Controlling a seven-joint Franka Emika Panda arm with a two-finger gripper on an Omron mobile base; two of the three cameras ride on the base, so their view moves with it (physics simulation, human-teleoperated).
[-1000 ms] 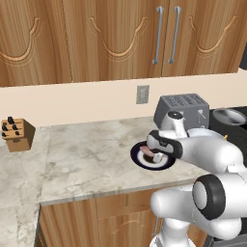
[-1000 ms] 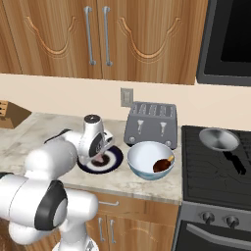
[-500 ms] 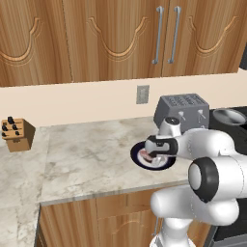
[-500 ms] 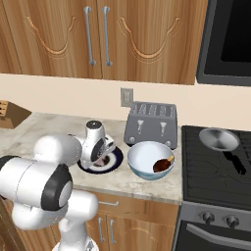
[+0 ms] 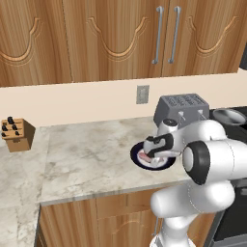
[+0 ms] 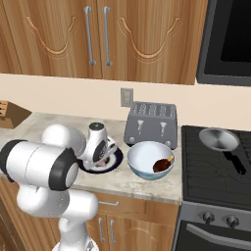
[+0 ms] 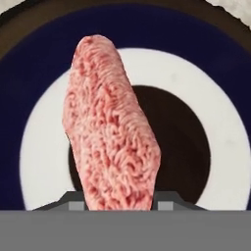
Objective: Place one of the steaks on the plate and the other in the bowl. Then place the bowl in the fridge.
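Presently, 2 steaks, 1 plate and 1 bowl are listed on the marble counter (image 5: 82,154).

Item 1: pale pink steak (image 7: 112,132), streaked white. It is seen in the hand view standing up from the 6 o'clock edge between the 2 finger tips, over the plate's middle. The jaws are set at either side of its lower end and appear clenched on it; actual contact is hidden at the frame's edge.

Item 2: plate (image 5: 140,161), round, dark navy rim, white ring, dark centre. It is placed directly under the gripper (image 5: 152,150), with the bowl just beside it at 3 o'clock in the right base view.

Item 3: bowl (image 6: 147,156), white inside, pale blue-grey outside, set in front of the grey toaster (image 6: 149,123).

Item 4: dark reddish-brown steak (image 6: 162,164), lying inside the bowl against its wall at 4 o'clock.

Other fittings: a knife block (image 5: 17,134) is noted at 9 o'clock on the counter, well apart from the plate; a silver pan (image 6: 220,141) is recorded on the black stove (image 6: 215,171) at 3 o'clock.
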